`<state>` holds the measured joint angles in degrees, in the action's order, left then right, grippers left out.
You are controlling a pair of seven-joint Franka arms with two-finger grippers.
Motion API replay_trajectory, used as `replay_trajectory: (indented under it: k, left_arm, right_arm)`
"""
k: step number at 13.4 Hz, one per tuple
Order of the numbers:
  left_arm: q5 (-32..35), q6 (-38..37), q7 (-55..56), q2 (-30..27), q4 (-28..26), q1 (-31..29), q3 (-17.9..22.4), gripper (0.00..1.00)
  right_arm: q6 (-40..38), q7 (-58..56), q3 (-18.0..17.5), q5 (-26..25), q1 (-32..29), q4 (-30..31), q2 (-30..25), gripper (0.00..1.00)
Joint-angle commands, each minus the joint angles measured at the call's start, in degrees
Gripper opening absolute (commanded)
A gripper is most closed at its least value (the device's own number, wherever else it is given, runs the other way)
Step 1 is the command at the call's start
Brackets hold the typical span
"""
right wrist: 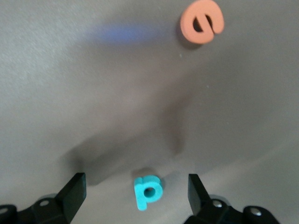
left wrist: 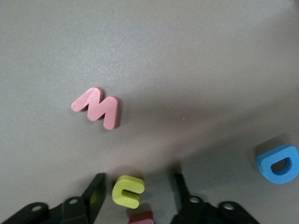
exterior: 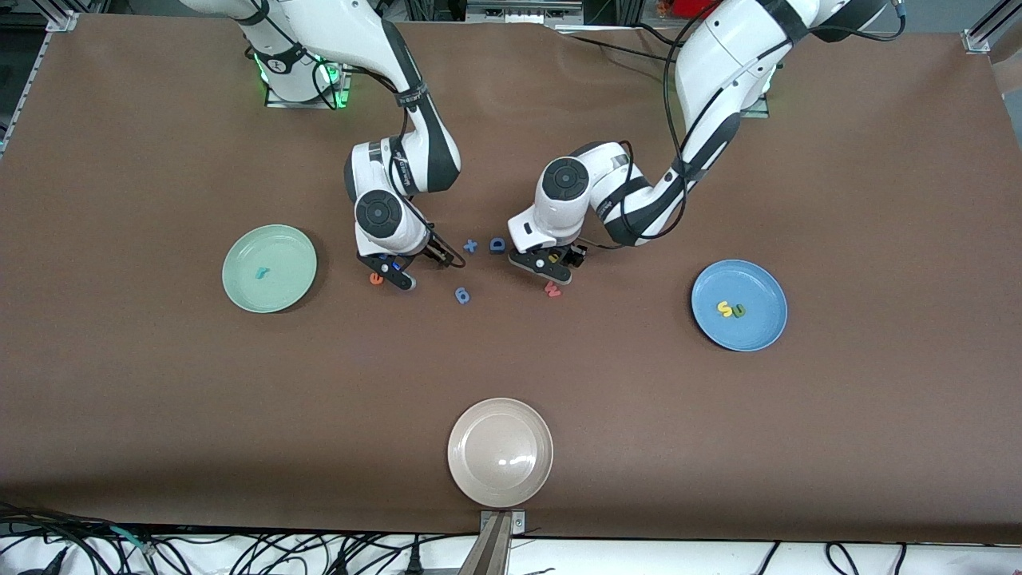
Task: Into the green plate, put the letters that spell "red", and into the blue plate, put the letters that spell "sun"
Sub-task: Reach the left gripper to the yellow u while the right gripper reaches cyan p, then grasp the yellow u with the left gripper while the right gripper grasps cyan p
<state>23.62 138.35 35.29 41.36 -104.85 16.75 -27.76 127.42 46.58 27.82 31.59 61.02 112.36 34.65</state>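
Nearest the front camera a beige-white plate (exterior: pixel 500 453) is seen, well apart from both grippers. The blue plate (exterior: pixel 739 305), toward the left arm's end, is seen to hold a yellow "s" (exterior: pixel 724 308) touching a dark green letter (exterior: pixel 738 310). The green plate (exterior: pixel 269 267), toward the right arm's end, is seen to hold a teal "r" (exterior: pixel 261 273).

The left gripper (left wrist: pixel 135 191) is lowered to the table with its fingers apart, and a yellow "u"/"n" letter (left wrist: pixel 128 191) lies between them, not yet clamped. A red "w" (left wrist: pixel 96 107) is found just beside this gripper, nearer the camera, and a blue "D" (left wrist: pixel 278 163) beside it toward the right arm.

The right gripper (right wrist: pixel 138 191) is held low with fingers wide apart, a teal "d" (right wrist: pixel 147 190) lying between them untouched. An orange "e" (right wrist: pixel 202 22) lies near it. A blue "6" shape (exterior: pixel 462 295) and a blue cross (exterior: pixel 470 246) lie between the two grippers.
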Motion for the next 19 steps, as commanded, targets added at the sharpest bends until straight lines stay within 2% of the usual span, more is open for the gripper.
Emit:
replay_trajectory:
  k: [1, 3, 4, 8, 13, 15, 17, 18, 19]
  left_arm:
    - [1.7, -0.9, 1.0, 0.0, 0.1, 0.1, 0.1, 0.40]
    - [1.7, -1.7, 1.0, 0.0, 0.0, 0.0, 0.1, 0.36]
    - [1.7, -2.0, 1.0, -0.3, 0.1, -0.2, 0.1, 0.29]
    - [1.3, -2.4, 0.7, -1.6, 0.8, -1.5, -0.2, 0.24]
    - [0.8, -10.5, 0.5, -5.8, 4.1, -3.0, -0.8, 0.24]
    - [0.8, -15.3, -2.5, -6.6, 6.4, -3.4, -0.8, 0.23]
    - [0.8, -17.4, -9.7, -7.2, 7.5, -6.3, -0.8, 0.23]
    - [0.8, -17.5, -14.4, -7.6, 7.5, -8.4, -0.8, 0.23]
    - [0.7, -17.7, -19.4, -7.9, 7.5, -10.8, -0.8, 0.23]
  right_arm:
    - [1.8, 0.3, 0.1, 1.2, 1.3, 4.5, -3.7, 0.96]
    - [4.1, 0.0, 0.1, 1.1, 1.7, 6.5, -4.1, 0.96]
    - [4.6, -0.1, 0.1, 1.1, 1.7, 6.7, -4.1, 0.96]
    - [5.6, -0.2, -0.3, 1.2, 2.0, 6.7, -3.7, 0.95]
    - [8.5, 0.0, -1.5, 2.8, 2.0, 6.8, -2.6, 0.90]
    - [8.4, -0.1, -1.5, 2.8, 2.0, 6.8, -2.6, 0.67]
    - [8.1, -0.5, -1.5, 2.8, 2.0, 6.8, -2.7, 0.27]
    - [8.1, -0.5, -1.5, 2.8, 2.0, 6.8, -2.7, 0.11]
    - [8.0, -0.6, -1.5, 2.8, 2.0, 6.8, -2.7, 0.00]
